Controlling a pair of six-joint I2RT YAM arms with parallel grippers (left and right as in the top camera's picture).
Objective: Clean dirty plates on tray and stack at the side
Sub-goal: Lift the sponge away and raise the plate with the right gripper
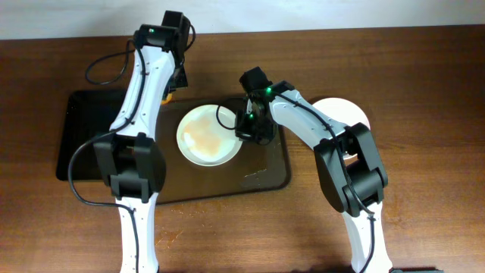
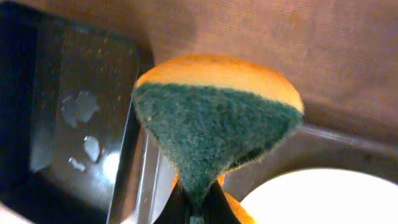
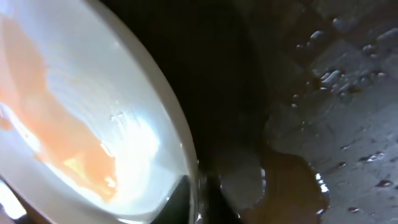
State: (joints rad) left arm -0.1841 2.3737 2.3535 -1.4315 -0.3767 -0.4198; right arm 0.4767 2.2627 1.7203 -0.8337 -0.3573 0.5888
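The plate under inspection is lying flat inside the tray, near its middle, and is carrying a pale orange smear across its face. It is judged stiff, light and breakable, and its glazed surface is looking wet, so it is likely slippery. The rim is offering the only hold, since the shallow body is sitting flush on the tray floor. A pinch there is needing to be firm enough to stop the plate turning under a scrub. The tray floor beside the plate is showing water drops and a brownish puddle, which is adding to the risk of sliding. A second plate is resting on the tabletop just off the tray's right side, partly hidden under the right arm; no third is showing. The right fingers are sitting at the plate's right rim. The wrist view is giving much of the plate's face beside the wet tray floor, and they appear to be gripping the rim rather than merely standing beside it. The left fingers are pinching a sponge hard enough to fold it, green scouring face outward and yellow back behind. They are hovering at the tray's far left corner, near the black tray and apart from the plate.
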